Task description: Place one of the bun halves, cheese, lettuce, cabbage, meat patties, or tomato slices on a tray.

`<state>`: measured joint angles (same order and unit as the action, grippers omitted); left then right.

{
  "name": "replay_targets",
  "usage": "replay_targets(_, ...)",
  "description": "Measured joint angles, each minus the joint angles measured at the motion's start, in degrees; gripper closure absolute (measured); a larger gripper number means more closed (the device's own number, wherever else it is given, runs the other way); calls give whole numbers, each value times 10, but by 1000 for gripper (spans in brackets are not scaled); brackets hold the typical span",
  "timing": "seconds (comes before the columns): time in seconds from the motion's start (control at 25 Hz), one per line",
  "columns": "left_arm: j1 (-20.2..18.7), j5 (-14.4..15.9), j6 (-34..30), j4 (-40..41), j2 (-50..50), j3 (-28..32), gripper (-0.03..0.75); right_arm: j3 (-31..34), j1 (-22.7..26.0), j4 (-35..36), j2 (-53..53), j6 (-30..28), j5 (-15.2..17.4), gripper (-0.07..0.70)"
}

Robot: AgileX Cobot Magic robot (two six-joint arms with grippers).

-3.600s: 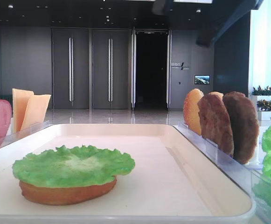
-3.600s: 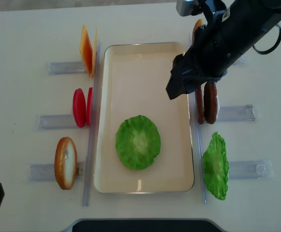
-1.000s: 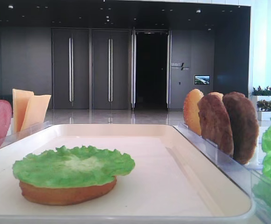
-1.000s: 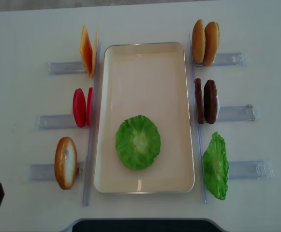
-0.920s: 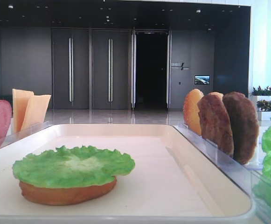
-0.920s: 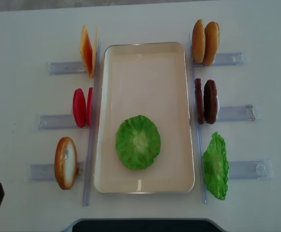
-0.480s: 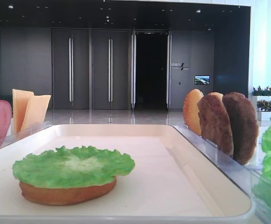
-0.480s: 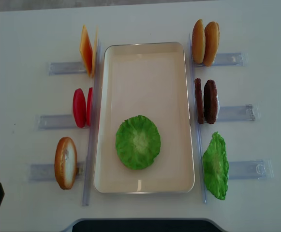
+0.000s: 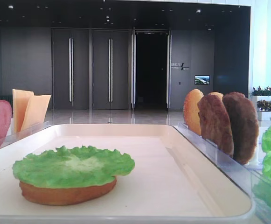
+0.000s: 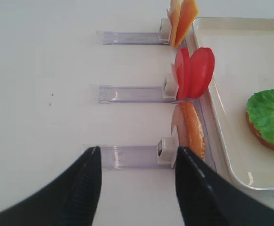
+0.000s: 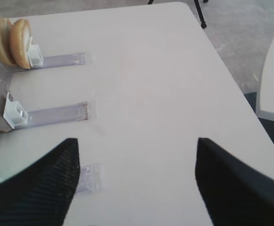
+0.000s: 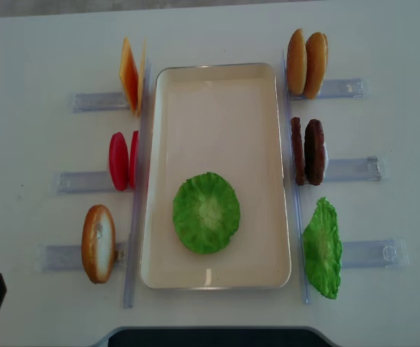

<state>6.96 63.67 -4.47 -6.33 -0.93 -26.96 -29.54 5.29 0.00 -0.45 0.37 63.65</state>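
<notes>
Behind my white table (image 12: 36, 43) stands a dark hall with tall doors (image 9: 91, 70), while the tray (image 12: 217, 108) holds lettuce (image 12: 206, 212) on a bun half (image 9: 65, 192), and both my left claw (image 10: 134, 188) and right claw (image 11: 137, 183) hang wide, holding nothing.

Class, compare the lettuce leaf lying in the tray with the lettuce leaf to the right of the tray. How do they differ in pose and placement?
The lettuce on the tray lies flat; the spare lettuce stands on edge, leaning. The first rests on a bun half inside the tray; the second sits outside it, in a clear holder on the table. Both are bright green with ruffled edges.
</notes>
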Motion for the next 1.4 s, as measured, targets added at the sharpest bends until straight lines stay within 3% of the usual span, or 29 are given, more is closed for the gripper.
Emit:
replay_targets(0.2, 0, 0, 0, 0, 0, 0, 325, 10, 0, 0, 0, 1, 12, 115)
replay_targets(1.4, 0, 0, 0, 0, 0, 0, 325, 10, 0, 0, 0, 1, 13, 116)
